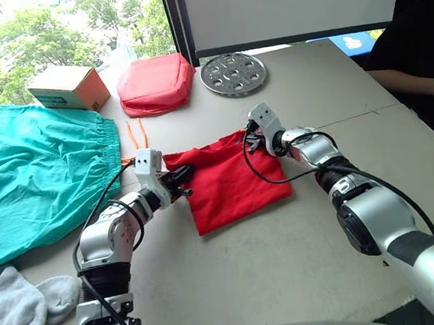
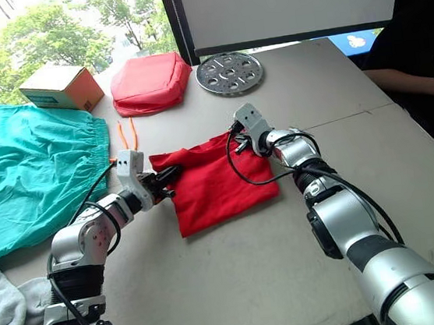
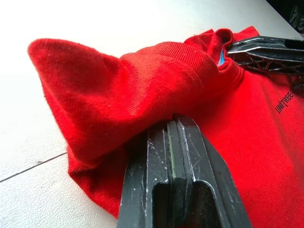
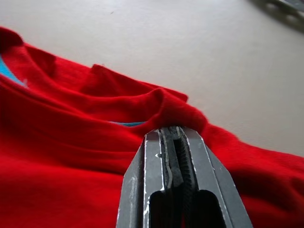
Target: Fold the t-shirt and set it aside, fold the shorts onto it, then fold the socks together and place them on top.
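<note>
On the desk (image 1: 291,264), I have my left hand (image 1: 180,179) and right hand (image 1: 250,138) each pinching a far corner of the t-shirt (image 1: 231,183); thin, limp cloth, best held at its edges.

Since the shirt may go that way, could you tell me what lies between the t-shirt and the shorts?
In the left eye view, the left gripper pinching the t-shirt, the orange drawstring of the shorts, and bare table.

Office-like test room by a window

A plain pale-grey table (image 1: 292,271) stands against large window glass (image 1: 53,28) with green trees outside; a white board (image 1: 293,1) hangs behind, and a seated person in black (image 1: 424,52) waits alongside
</note>
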